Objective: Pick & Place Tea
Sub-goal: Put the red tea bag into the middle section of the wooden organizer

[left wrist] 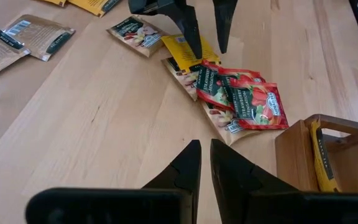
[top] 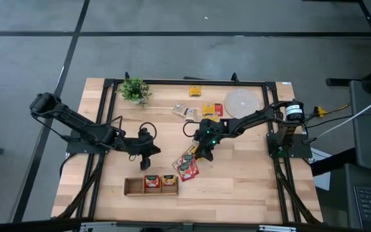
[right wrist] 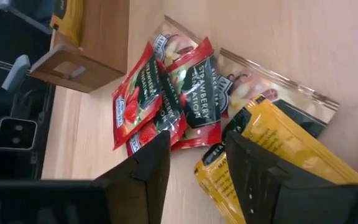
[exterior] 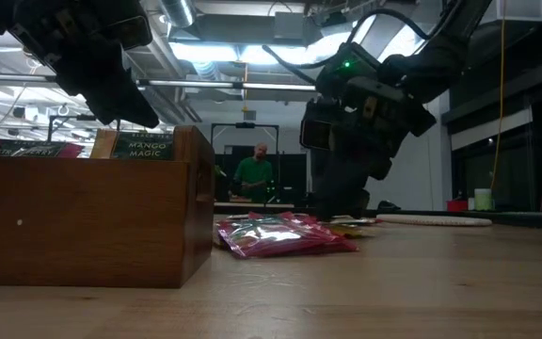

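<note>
A pile of red strawberry tea sachets (top: 187, 167) (left wrist: 244, 99) (right wrist: 166, 93) lies flat on the table, with a yellow sachet (left wrist: 180, 45) (right wrist: 278, 143) overlapping its far end. My right gripper (top: 206, 151) (left wrist: 207, 51) (right wrist: 194, 155) is open and points down just over that yellow sachet, one finger above it and one beside it. Whether it touches the sachet does not show. My left gripper (top: 148, 158) (left wrist: 204, 148) is shut and hovers over bare table left of the pile, just beyond the wooden tray (top: 133, 187) (left wrist: 294, 149). That tray holds sachets in two compartments.
More sachets (top: 195, 91) (top: 209, 109) (top: 184, 112) lie toward the far edge, next to the round woven mat (top: 240, 103). A small potted plant (top: 134, 90) stands at the far left. A person (exterior: 254, 174) is in the room behind the table.
</note>
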